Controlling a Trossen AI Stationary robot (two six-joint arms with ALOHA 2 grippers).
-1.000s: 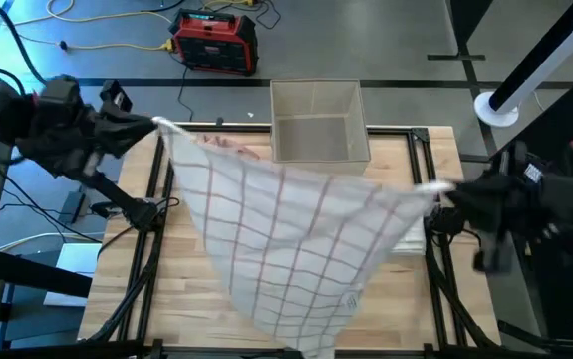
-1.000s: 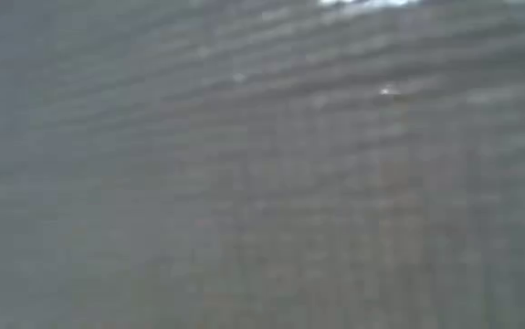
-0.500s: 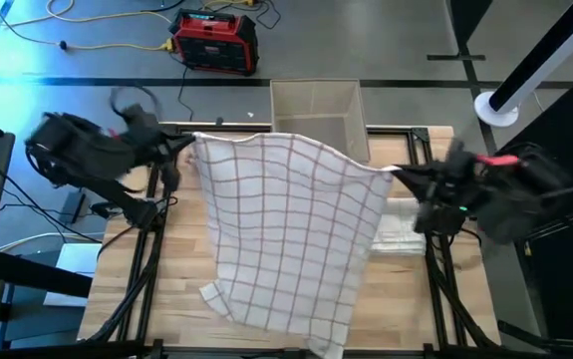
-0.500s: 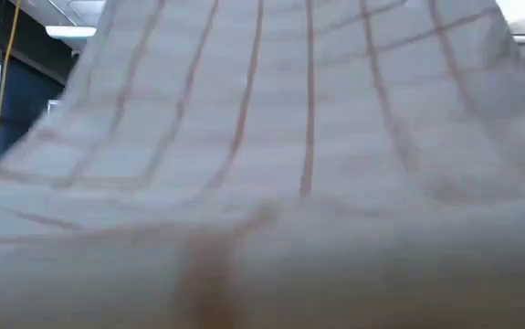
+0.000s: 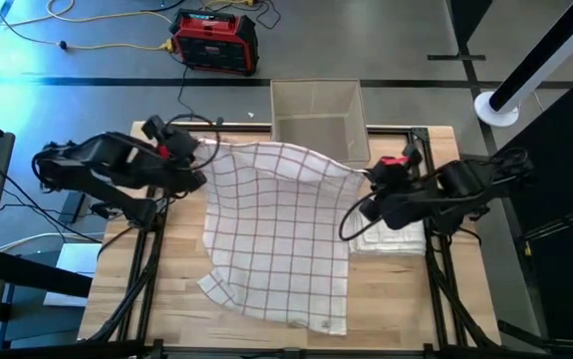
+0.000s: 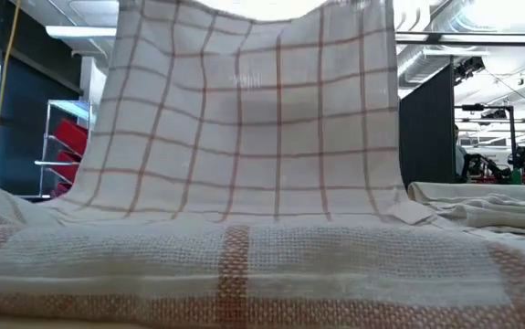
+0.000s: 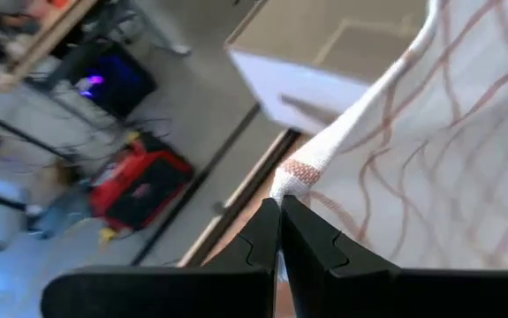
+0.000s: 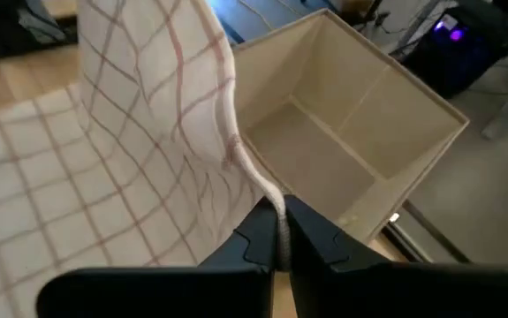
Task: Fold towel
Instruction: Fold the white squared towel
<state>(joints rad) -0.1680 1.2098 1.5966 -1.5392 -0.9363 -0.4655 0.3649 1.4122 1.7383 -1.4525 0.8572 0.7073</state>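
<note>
Towel (image 5: 281, 234) hangs between 2 corner pinches, left hand (image 5: 202, 152) and right hand (image 5: 364, 177) clamped tight, hem on the counter (image 5: 181, 319); lowering evenly should keep edges square.
</note>
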